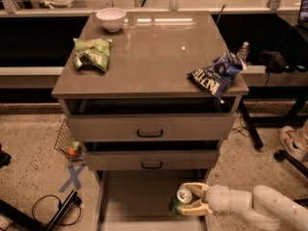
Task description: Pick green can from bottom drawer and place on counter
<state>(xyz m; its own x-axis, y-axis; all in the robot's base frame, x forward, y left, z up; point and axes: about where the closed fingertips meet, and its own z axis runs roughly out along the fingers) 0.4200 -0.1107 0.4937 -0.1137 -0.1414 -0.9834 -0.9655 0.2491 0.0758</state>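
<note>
Here's what I count on my feed: one gripper point(188, 199), up above the bottom drawer point(134, 198), clamped around one green can point(183, 196). Three drawers total, counting the middle drawer point(151, 160) and top drawer point(150, 127). One counter point(154, 57) with two snack bags, a green bag point(91, 53) and a blue bag point(215, 76), plus one bowl point(111, 19).
</note>
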